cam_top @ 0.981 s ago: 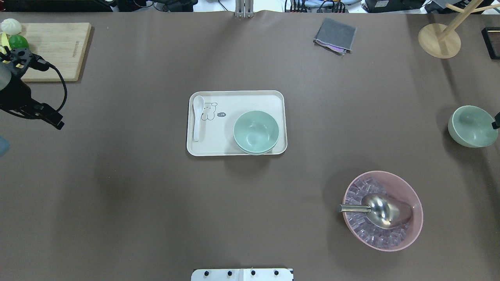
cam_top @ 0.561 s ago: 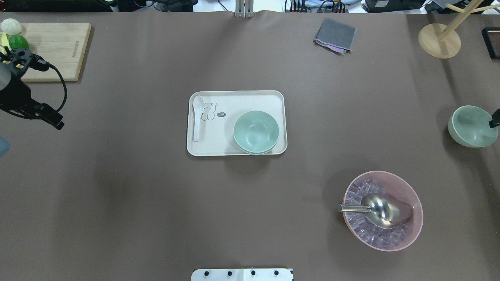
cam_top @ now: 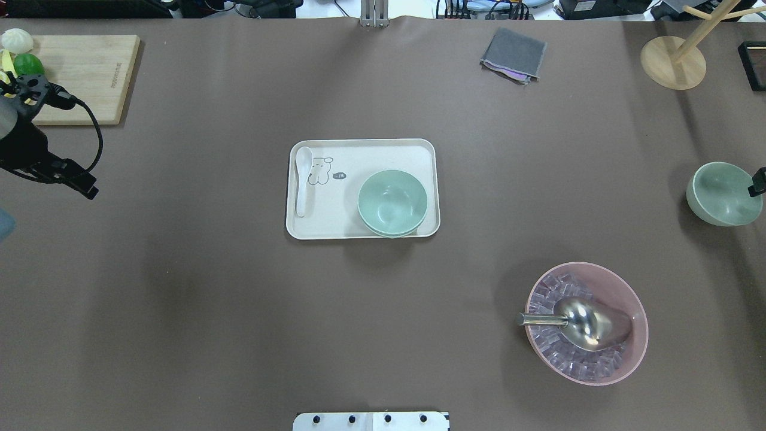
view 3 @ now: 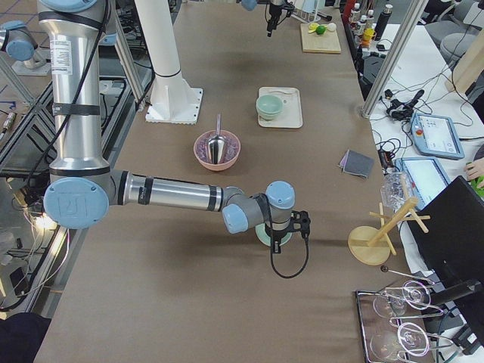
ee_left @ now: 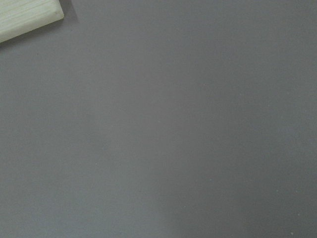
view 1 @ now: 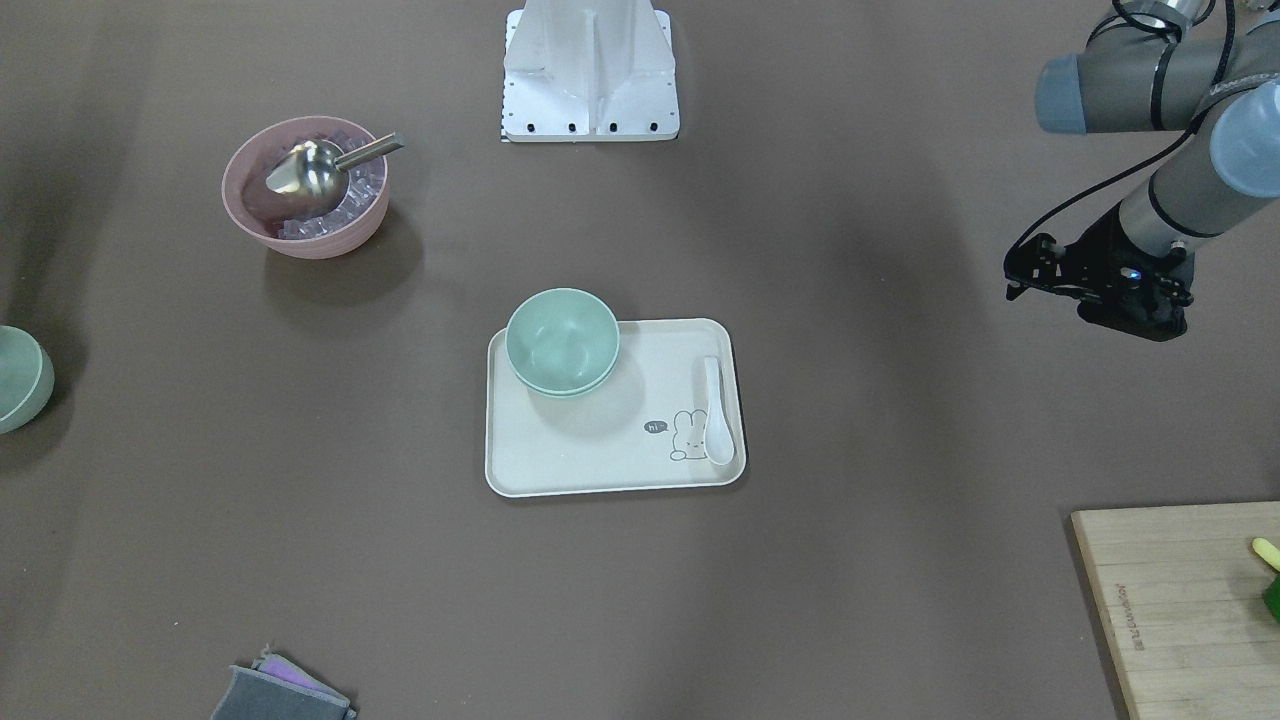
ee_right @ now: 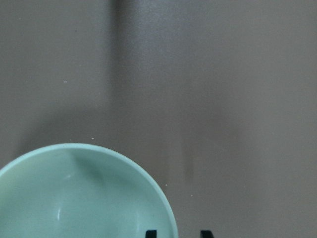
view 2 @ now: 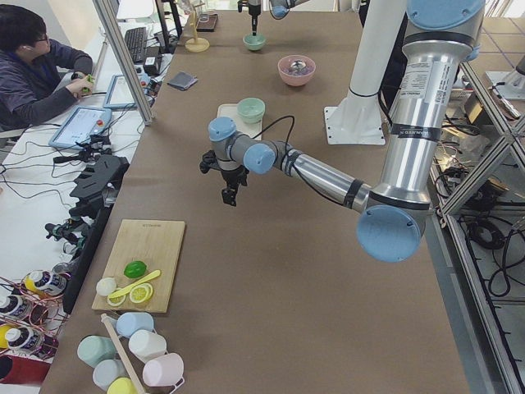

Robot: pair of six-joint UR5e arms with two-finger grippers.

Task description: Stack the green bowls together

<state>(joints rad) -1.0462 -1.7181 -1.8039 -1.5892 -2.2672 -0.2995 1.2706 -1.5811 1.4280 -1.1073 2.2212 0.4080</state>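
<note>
Soft, even light from above leaves the matte brown table cover [cam_top: 179,311] free of glare. Broad, blurry-edged shadows spread beside the round pink plastic bowl [view 1: 330,243] and the cream rectangular tray [view 1: 600,465]. The shiny steel scoop [cam_top: 589,326] carries bright highlights. The left wrist view is flat, grey and low in contrast. In the right wrist view, the close pale mint-green round bowl [ee_right: 84,198] looks slightly soft.

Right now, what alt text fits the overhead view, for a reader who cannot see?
Two green bowls sit stacked on a cream tray at the table's middle, a white spoon beside them. A third green bowl stands at the right edge, under the right gripper.
</note>
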